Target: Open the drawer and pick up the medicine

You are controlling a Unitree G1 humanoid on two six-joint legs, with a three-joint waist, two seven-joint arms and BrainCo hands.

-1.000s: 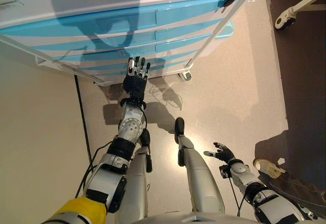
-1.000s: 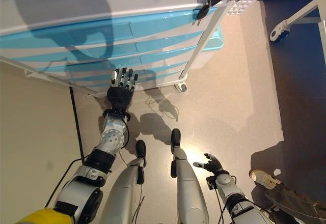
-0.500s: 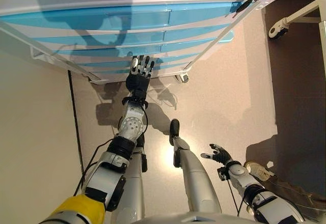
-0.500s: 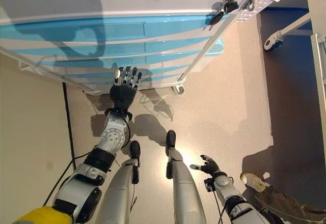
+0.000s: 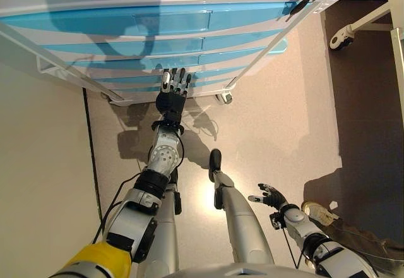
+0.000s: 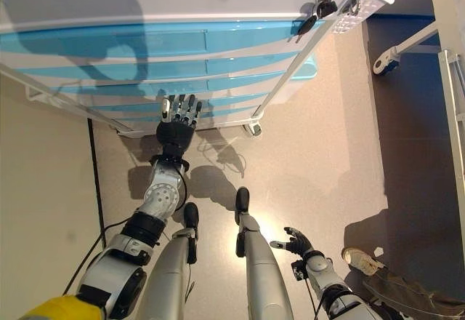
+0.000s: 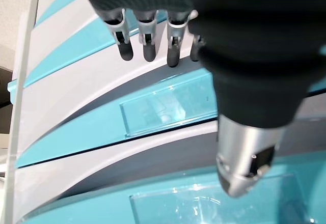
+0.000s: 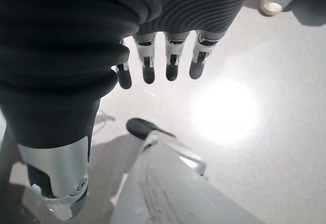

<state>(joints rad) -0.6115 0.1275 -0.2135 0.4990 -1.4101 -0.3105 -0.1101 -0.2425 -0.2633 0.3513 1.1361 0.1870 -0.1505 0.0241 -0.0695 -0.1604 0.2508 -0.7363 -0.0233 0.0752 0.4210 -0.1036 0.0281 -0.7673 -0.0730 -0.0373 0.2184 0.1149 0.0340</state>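
Note:
A white wheeled cart with several shut turquoise drawers stands in front of me. My left hand is open, its straight fingers reaching toward the lower drawer fronts, close to them without a grip. My right hand hangs low at my right side, open and empty, over the floor. No medicine shows in any view.
Keys hang from a lock at the cart's top right corner. The cart's wheel rests on the beige floor. A white wheeled frame stands at the far right. A person's shoe is beside my right hand.
The camera has shifted slightly. My left hand stays by the lower drawers. My right hand has stayed at about the same height.

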